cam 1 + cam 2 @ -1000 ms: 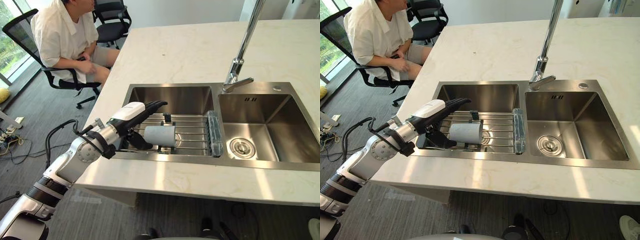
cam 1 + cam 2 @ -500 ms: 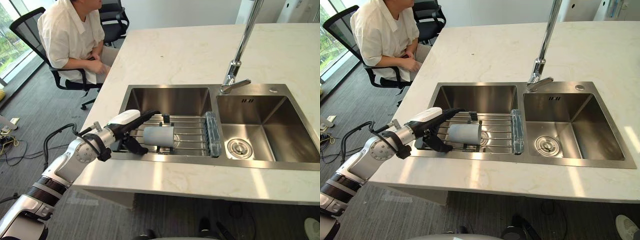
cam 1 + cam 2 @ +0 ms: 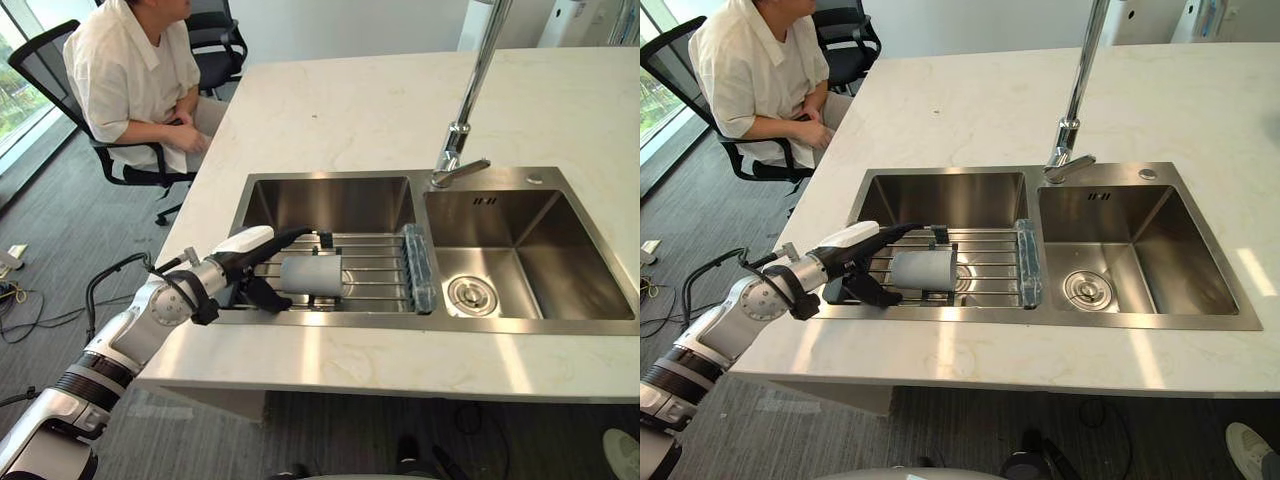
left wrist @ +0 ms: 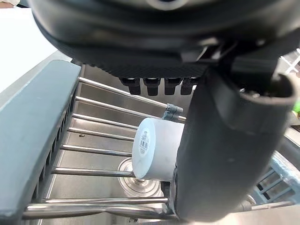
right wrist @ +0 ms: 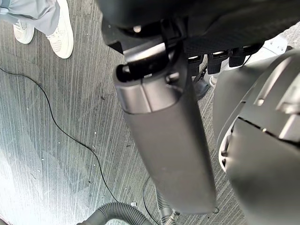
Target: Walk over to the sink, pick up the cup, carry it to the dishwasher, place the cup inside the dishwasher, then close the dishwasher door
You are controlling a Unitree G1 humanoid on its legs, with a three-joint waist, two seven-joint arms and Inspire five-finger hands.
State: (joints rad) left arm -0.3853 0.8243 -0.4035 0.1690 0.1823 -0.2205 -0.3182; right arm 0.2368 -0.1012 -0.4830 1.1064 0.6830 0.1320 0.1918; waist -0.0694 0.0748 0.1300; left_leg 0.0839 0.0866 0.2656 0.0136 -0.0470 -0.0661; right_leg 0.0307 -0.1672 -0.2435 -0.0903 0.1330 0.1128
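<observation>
A pale grey cup point(image 3: 312, 275) lies on its side on the wire rack point(image 3: 370, 270) across the left sink basin. Its flat base faces my left hand, as the left wrist view shows point(image 4: 157, 150). My left hand point(image 3: 243, 258) reaches in over the sink's front-left rim and is open. Its straight fingers point(image 3: 292, 238) stretch just above the cup's near end, and the thumb point(image 3: 266, 296) sits lower, beside that end. I cannot tell whether they touch the cup. My right hand point(image 5: 164, 136) hangs open above the floor.
A tall faucet point(image 3: 465, 100) stands behind the divider. The right basin point(image 3: 560, 280) has a drain point(image 3: 470, 295). A blue-grey plastic end piece bounds the rack's right side. A person point(image 3: 130, 80) sits on an office chair beyond the counter point(image 3: 340, 110). A person's shoes point(image 5: 51, 28) stand on the floor.
My left hand has sunk lower, bringing its fingers down close over the cup. The cup has stayed put on the rack. The camera has shifted slightly.
</observation>
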